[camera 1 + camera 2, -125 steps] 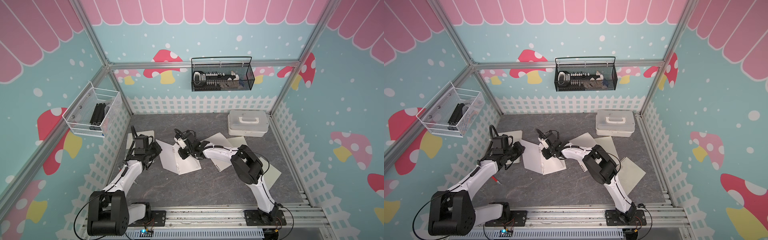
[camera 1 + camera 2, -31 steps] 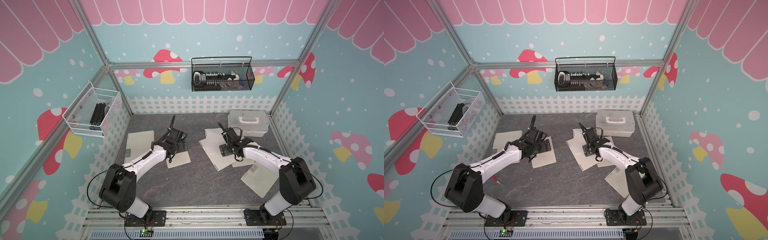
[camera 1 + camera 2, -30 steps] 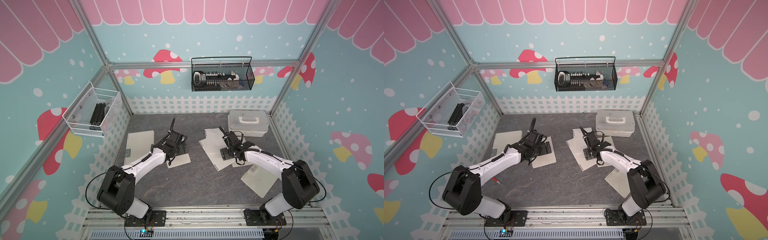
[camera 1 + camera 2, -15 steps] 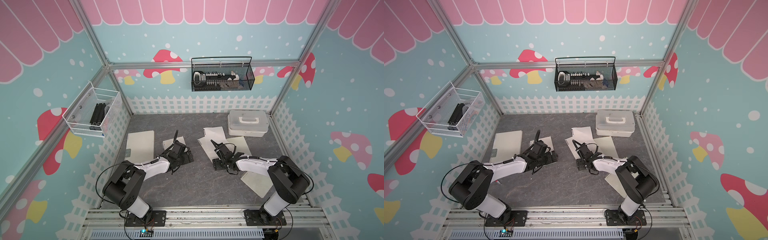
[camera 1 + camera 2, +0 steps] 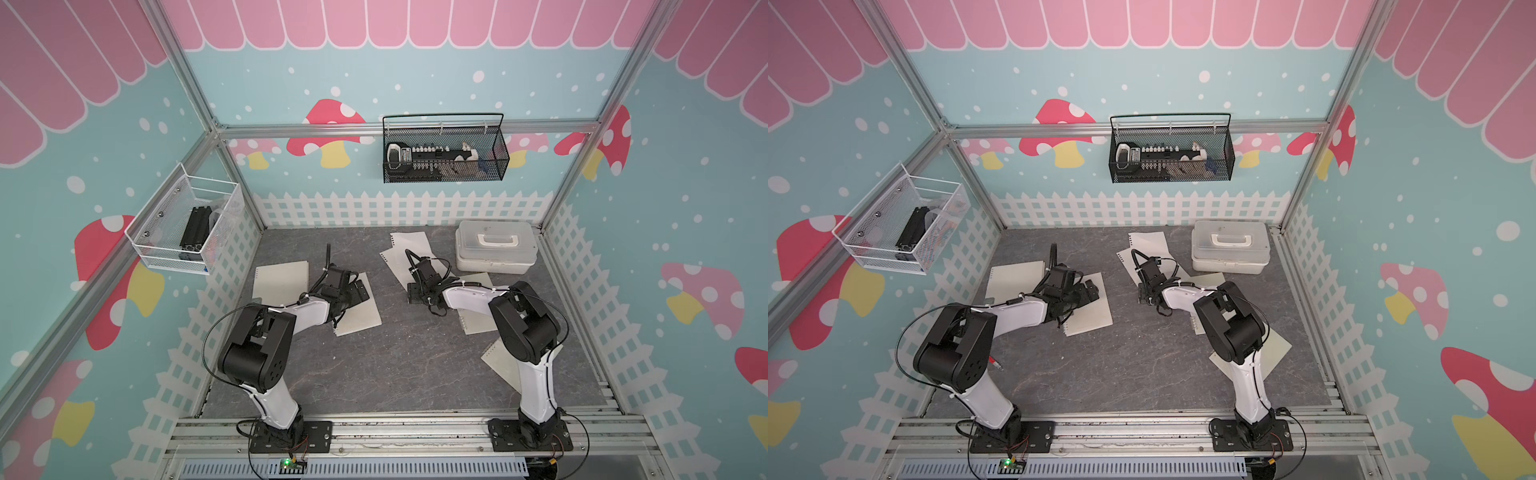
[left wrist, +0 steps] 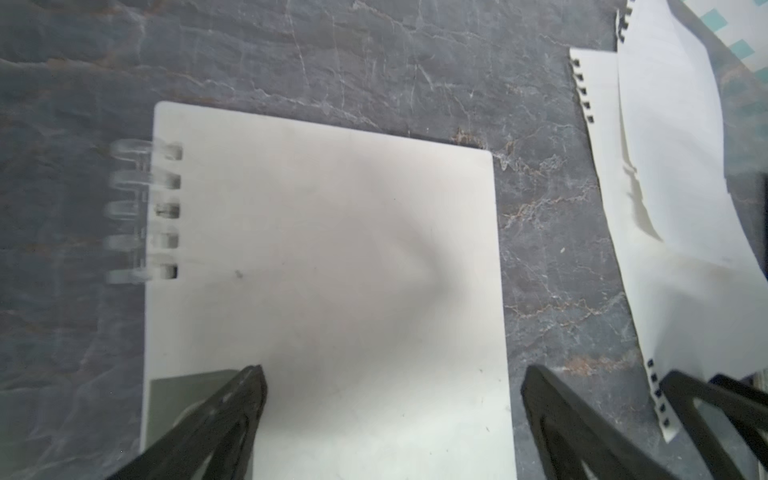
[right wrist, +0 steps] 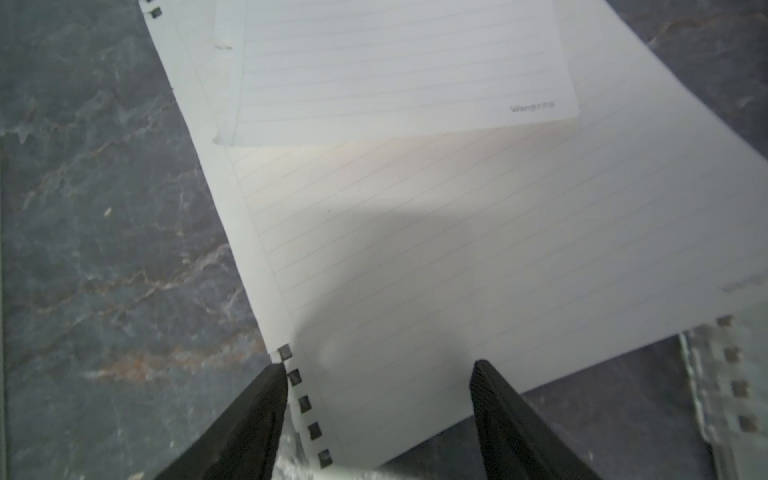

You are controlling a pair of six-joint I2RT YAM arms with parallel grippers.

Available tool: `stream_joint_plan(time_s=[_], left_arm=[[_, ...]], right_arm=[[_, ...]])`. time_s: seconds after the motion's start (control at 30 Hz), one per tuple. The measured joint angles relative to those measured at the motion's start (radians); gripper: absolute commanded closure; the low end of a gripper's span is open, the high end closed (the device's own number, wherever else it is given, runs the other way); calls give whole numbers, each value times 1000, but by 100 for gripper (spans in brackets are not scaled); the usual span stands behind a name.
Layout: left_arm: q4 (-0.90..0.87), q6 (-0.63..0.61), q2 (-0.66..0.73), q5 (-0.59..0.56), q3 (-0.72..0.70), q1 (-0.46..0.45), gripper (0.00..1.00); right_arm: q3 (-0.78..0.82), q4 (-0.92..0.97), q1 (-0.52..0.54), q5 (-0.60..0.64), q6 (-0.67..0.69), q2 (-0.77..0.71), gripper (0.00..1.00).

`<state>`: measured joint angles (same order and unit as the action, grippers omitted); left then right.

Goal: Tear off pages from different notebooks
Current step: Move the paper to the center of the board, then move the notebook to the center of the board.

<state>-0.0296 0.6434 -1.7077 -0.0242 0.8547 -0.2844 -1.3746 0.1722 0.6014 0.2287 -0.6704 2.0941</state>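
In both top views, left gripper (image 5: 358, 291) low over a cream notebook (image 5: 362, 318) left of the floor's middle, jaws spread to the full, nothing held. Only in the left wrist view: that notebook's wire coil (image 6: 129, 208), blurred along one edge; a dark label (image 6: 180, 395) at the corner by one of the left fingers (image 6: 232, 415); plain cover between the two fingers, contact with it impossible to judge. Right gripper (image 5: 417, 293) at the near end of the loose pages (image 5: 409, 245), these flat on the floor near the white box (image 5: 494, 251); from above, too small to read its opening. Settled by the right wrist view: right fingers (image 7: 257, 407) clearly parted, gripping nothing, over the punched corner of a large lined page (image 7: 457, 249), a smaller lined page (image 7: 395, 62) overlapping its far end, faint print at one corner. Second notebook (image 5: 280, 280) flat by the left fence, larger notebook (image 5: 498, 368) half hidden under the right arm. In a top view alone, a small red-tipped thing (image 5: 995, 363) beside the left arm, too small to name.
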Motion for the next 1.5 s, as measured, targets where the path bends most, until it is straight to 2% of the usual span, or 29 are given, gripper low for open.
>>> stream_joint_plan(time_s=[0.17,0.33,0.43,0.53,0.67,0.77,0.9,1.07,1.23,1.5], left_arm=[[-116,-3,140,-10,-67,-40,1],[-182,35,336,-26,-143,-218,1],[-187,83,414,-38,-205,-321,1],[-180,136,435,-45,-280,-392,1],[-161,172,391,-72,-328,-401,1],[-142,172,357,-103,-313,-390,1],[-116,156,286,-125,-268,-333,1],[-61,117,138,-150,-153,-221,1],[-33,72,5,-158,-26,-108,1],[-52,21,-168,-125,192,25,1]], right_arm=[[-88,29,-33,-8,10,52,27],[-188,51,-66,-62,56,110,28],[-188,80,-79,-89,85,100,26],[-91,88,-80,-109,101,11,22],[87,96,-78,-140,115,-228,18],[193,79,-77,-137,121,-414,10],[343,99,-84,-71,124,-619,2],[499,185,-180,6,137,-773,1],[528,225,-329,-13,148,-751,1],[472,213,-438,-61,174,-518,2]])
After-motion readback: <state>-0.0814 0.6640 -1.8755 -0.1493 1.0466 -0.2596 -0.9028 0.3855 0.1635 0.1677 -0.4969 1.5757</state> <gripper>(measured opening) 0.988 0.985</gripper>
